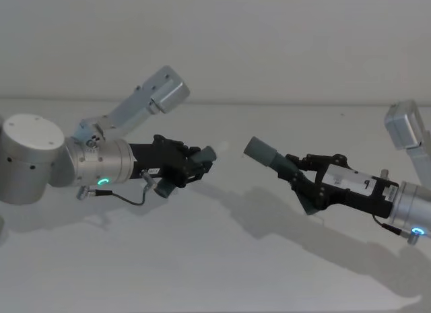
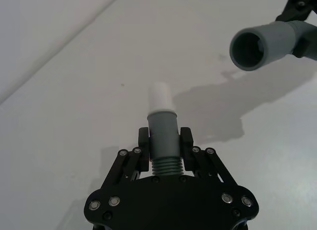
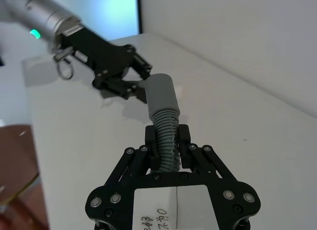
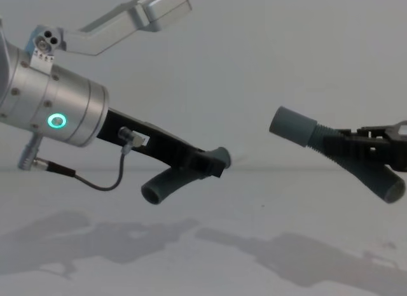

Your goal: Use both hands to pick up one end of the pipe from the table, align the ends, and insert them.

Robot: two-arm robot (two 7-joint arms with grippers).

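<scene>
Both pipe pieces hang in the air above the white table [image 1: 215, 266]. My left gripper [image 1: 195, 166] is shut on the short curved piece, just behind its grey cuff [image 2: 163, 133]. The white spigot tip [image 2: 161, 97] sticks out ahead, and the piece's other cuff [image 4: 162, 186] hangs below the fingers. My right gripper [image 1: 294, 170] is shut on the ribbed hose [image 3: 167, 141] of the other piece. Its hollow socket cuff [image 1: 259, 151] points toward the spigot. A gap separates the two ends, and the socket [image 2: 257, 44] sits off to one side of the spigot's line.
A thin grey cable [image 1: 131, 195] loops under the left wrist with its green ring light [image 1: 102, 182]. The arms' silver upper links [image 1: 155, 94] rise behind. The table's edge [image 3: 34, 116] shows in the right wrist view, with brown floor beyond.
</scene>
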